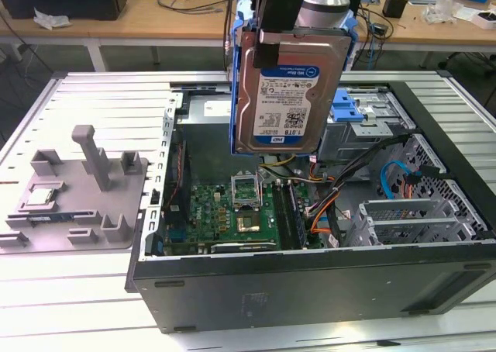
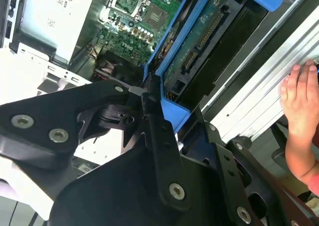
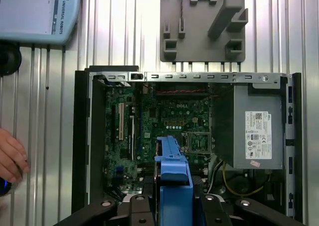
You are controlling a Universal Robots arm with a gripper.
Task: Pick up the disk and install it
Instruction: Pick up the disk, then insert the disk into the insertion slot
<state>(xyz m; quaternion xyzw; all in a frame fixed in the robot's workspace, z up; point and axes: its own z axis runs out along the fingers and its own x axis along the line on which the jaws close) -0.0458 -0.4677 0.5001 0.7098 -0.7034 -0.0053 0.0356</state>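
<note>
A flat rectangular silver disk (image 1: 285, 88) with a white-and-blue printed label, clipped in a blue plastic carrier frame, was seen held upright in the air in the exterior view, its label turned toward that camera. It was gripped by the arm's black gripper (image 1: 273, 38), whose fingers were closed onto the disk's top edge from opposite sides, so that the disk was carried clear of everything below. The disk was suspended over the open interior of a black desktop computer case (image 1: 310, 282) that lay on its side on a slatted silver metal table (image 1: 77, 305), above the green motherboard (image 1: 232, 212). In the second wrist view the disk (image 2: 209, 42) was shown from its circuit-board side, with the gripper (image 2: 162, 111) clamped at the disk's top edge. In the first wrist view the frame's blue edge (image 3: 174, 173) was seen end on, above the motherboard and beside a grey metal power supply (image 3: 254, 126). A grey plastic fixture plate (image 1: 77, 189) was laid on the table beside the case, at the exterior view's left. A person's hand (image 2: 299, 106) was rested on the table, just outside the case wall.
</note>
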